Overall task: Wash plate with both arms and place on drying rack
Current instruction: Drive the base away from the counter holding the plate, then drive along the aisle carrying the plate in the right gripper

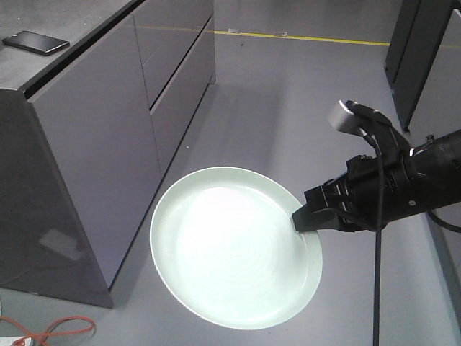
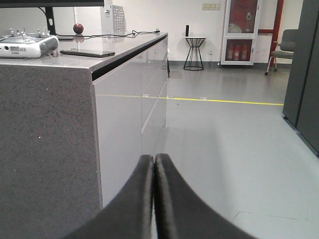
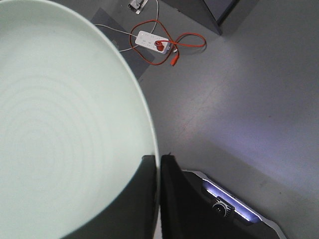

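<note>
The plate [image 1: 234,249] hangs in the air over the grey floor [image 1: 288,94], just off the end of a grey cabinet [image 1: 94,144], and it is carried by one edge alone. The right gripper [image 1: 306,216] is clamped on its right-hand rim, one finger above and one below, as the right wrist view shows from close by [image 3: 158,160]. With a glossy plate pinched this near its lip, the carry probably goes best slow and level, without sharp wrist turns that could lever the rim out of the fingers. A second hold from the other side would likely steady it before any washing. The rack appears in no view, so how far there is to go cannot be judged. The right arm reaches in from the right, roughly level, with its camera on top. The left gripper [image 2: 153,160] has its fingers pressed together with nothing between them, and it points level along the open floor beside the cabinet.
</note>
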`<state>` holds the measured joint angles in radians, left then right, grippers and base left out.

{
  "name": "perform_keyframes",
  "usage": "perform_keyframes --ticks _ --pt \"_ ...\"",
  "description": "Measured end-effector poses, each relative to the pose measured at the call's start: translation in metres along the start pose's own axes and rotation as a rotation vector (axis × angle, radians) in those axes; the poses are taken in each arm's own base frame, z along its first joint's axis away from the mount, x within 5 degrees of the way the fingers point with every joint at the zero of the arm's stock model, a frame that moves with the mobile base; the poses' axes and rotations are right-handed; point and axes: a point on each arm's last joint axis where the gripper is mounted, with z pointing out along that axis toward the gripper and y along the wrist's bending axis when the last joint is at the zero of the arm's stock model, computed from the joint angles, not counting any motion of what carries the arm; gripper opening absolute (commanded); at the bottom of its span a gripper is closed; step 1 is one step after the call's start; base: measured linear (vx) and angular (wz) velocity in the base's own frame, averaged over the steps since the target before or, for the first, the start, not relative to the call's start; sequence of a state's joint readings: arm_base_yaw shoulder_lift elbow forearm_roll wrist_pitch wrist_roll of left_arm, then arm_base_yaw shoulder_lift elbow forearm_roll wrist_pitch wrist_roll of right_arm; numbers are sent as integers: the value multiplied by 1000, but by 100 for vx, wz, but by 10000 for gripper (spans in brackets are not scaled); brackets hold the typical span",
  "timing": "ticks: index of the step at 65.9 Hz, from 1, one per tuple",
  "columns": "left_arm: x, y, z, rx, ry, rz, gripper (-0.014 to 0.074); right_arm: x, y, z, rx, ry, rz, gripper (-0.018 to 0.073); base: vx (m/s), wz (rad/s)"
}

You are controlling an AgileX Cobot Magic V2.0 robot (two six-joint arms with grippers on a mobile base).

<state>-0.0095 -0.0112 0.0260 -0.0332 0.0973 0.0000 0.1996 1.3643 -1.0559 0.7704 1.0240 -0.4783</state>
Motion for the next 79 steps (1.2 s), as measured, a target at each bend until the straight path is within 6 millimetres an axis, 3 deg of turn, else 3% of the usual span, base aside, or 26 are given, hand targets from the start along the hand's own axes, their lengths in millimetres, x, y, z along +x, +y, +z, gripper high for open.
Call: perform_keyframes --ticks 79 --pt "0 0 0 0 0 0 -7 0 0 0 0 1 0 -9 19 -3"
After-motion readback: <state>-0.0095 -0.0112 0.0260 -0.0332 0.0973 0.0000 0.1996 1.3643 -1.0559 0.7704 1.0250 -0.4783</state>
